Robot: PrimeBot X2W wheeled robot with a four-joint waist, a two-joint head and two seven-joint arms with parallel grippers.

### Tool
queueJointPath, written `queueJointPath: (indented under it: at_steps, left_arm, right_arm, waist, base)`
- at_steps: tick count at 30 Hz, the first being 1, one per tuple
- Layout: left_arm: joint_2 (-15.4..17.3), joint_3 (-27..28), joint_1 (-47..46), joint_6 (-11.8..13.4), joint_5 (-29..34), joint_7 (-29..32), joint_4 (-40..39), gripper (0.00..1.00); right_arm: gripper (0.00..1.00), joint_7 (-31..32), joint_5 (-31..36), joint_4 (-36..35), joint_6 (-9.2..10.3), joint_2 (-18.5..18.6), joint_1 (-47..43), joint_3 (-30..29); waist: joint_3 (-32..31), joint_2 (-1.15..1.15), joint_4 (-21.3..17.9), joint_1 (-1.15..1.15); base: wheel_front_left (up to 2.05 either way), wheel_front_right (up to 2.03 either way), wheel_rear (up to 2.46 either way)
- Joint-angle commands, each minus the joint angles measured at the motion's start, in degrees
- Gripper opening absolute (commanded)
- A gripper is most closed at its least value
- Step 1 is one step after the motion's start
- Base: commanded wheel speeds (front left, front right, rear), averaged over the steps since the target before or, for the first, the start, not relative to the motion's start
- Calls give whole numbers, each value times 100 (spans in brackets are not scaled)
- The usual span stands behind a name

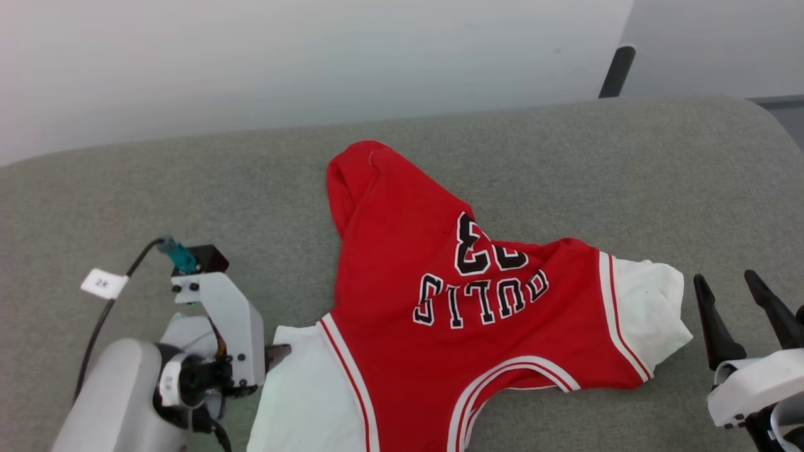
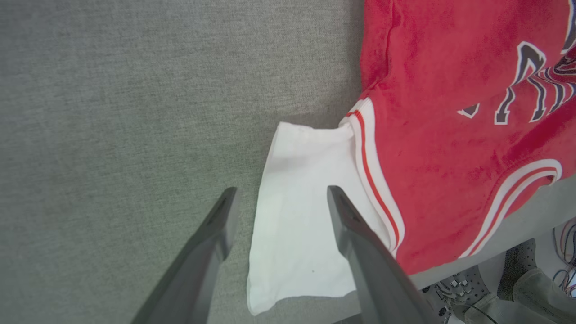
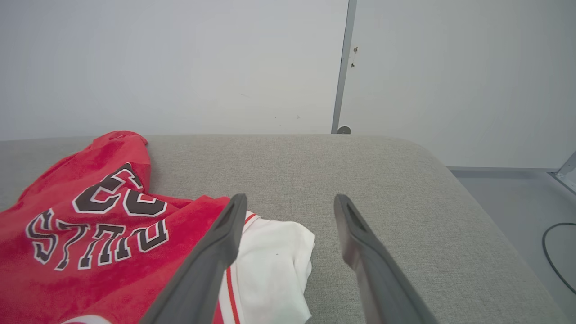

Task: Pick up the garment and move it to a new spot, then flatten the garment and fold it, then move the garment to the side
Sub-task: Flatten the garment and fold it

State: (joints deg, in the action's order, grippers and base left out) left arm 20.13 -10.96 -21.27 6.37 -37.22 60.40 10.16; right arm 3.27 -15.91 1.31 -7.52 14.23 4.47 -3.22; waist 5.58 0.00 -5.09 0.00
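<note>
The garment (image 1: 440,314), a red jersey with black "BULLS" lettering and the number 33, lies rumpled on the grey padded surface (image 1: 565,163), collar toward me. Its hem end is bunched into a hump at the far left. My left gripper (image 2: 281,198) is open just above the white sleeve (image 2: 301,216), one finger over the sleeve and the other over bare fabric beside it. In the head view its wrist housing (image 1: 220,326) sits beside that sleeve (image 1: 301,395). My right gripper (image 1: 724,277) is open, just right of the other white sleeve (image 1: 647,307), holding nothing.
A white wall stands behind the surface, with a dark pole (image 1: 619,69) at the far right. A black cable with a white tag (image 1: 103,282) runs from my left wrist. The surface's near edge (image 2: 517,225) runs just below the collar; cables (image 2: 564,256) lie beyond it.
</note>
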Motion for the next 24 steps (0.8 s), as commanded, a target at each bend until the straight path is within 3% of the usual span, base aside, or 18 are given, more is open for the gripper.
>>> queueJointPath:
  at_steps: [1, 20, 24]
  left_arm:
    - [-11, -27, -91, -20, 56, -20, 73, 100]
    - [44, -425, -590, -219, 397, -276, 1551, 100]
    - [-72, -419, -627, -281, 283, -355, 1930, 100]
  right_arm:
    - [100, -36, -10, 9, 6, -2, 92, 11]
    - [100, -32, -182, 147, 6, 64, 342, 93]
    - [100, 53, -259, 178, 6, 96, 403, 131]
  waist:
    - [45, 0, -49, 0]
    - [484, 0, -237, 0]
    - [557, 0, -239, 0]
  base:
    - [0, 0, 0]
    - [0, 0, 0]
    - [0, 0, 0]
